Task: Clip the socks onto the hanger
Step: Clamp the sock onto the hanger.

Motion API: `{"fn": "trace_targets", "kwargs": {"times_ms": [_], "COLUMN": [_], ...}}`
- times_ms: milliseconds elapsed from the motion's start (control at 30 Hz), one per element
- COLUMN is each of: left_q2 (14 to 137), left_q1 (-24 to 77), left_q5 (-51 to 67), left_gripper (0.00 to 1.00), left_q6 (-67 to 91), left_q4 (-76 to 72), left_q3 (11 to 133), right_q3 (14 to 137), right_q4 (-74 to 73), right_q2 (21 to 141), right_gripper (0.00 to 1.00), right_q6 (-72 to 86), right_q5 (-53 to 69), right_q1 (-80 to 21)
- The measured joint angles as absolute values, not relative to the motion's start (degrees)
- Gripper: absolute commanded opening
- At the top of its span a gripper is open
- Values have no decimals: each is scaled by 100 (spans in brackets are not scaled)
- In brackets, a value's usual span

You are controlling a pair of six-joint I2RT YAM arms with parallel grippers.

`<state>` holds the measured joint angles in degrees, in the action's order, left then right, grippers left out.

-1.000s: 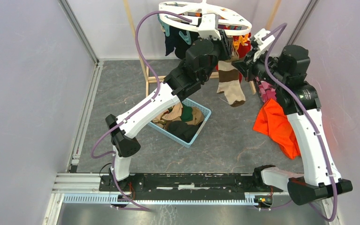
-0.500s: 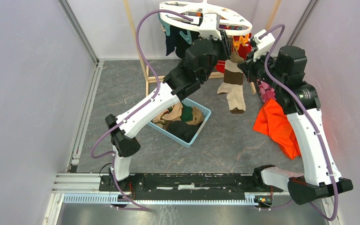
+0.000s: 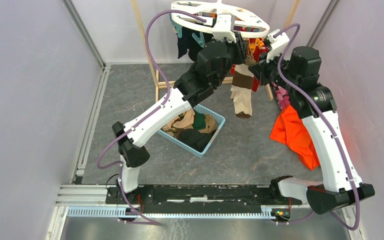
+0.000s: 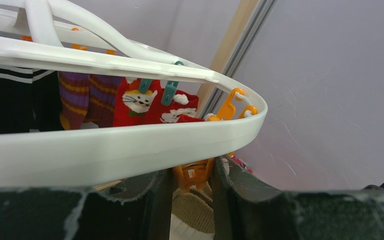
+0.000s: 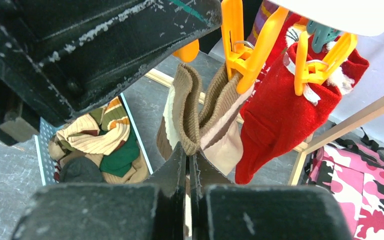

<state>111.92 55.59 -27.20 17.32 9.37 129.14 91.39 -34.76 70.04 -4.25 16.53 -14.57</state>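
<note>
Left gripper (image 4: pixel 192 169): jaws gripping orange clip (image 4: pixel 196 176) beneath hanger (image 4: pixel 130 145) rim.
Right gripper (image 5: pixel 188 152): jaws clamping beige-brown striped sock (image 5: pixel 182 100) just under that clip.
Crowding: red sock (image 5: pixel 275 110) hanging just beside.

orange cloth (image 3: pixel 295 132) near pink camouflage garment (image 3: pixel 282 97)

Pale, plain walls (image 3: pixel 25 100) close the space on three sides, joined at the back corners by slanting metal posts (image 3: pixel 82 32). The floor (image 3: pixel 130 90) is a dark grey, marbled sheet, edged on the left by a light metal track (image 3: pixel 92 120) and at the near side by a ribbed metal rail (image 3: pixel 95 192). A light wooden rack (image 3: pixel 142 35) stands against the back wall, with what looks like a low crossbar at its foot. The light is soft and even.
</note>
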Motion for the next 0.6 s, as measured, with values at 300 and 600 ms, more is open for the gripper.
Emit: {"fn": "trace_targets", "kwargs": {"times_ms": [300, 600], "left_q2": [11192, 11192], "left_q1": [5555, 5529], "left_q5": [-2683, -2681], "left_gripper": [3, 3], "left_q6": [1732, 1732], "left_q4": [939, 993], "left_q3": [12908, 12901], "right_q3": [9139, 9139], "right_q4": [-3291, -3201], "right_q2": [7085, 7094], "right_gripper": [0, 0], "right_q6": [-198, -128], "right_q5": [1507, 1417], "right_q1": [-1505, -1535]}}
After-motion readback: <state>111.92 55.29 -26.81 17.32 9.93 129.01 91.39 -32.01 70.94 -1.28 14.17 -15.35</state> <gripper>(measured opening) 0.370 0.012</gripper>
